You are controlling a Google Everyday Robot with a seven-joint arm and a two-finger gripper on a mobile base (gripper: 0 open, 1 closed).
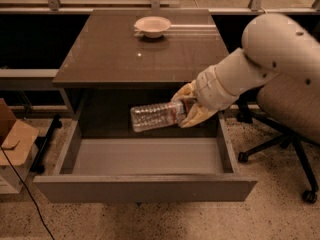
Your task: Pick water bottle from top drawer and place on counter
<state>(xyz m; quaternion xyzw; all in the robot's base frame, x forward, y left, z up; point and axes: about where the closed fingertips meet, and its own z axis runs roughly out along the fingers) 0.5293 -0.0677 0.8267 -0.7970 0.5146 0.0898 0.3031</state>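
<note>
The water bottle (152, 116) is clear and ribbed and lies level in the air, base to the left, neck end in my gripper (186, 108). The gripper has tan fingers and is shut on the bottle's neck end, so the cap is hidden. It hangs above the back of the open top drawer (145, 188), below the level of the counter's front edge. The drawer is pulled fully out and its grey floor is bare. The counter (125, 54) is the glossy dark cabinet top behind and above the bottle.
A small pale bowl (152, 26) sits at the back of the counter. An office chair (287, 109) stands right of the cabinet, behind my arm. A cardboard box (12, 144) and a cable lie on the floor at the left.
</note>
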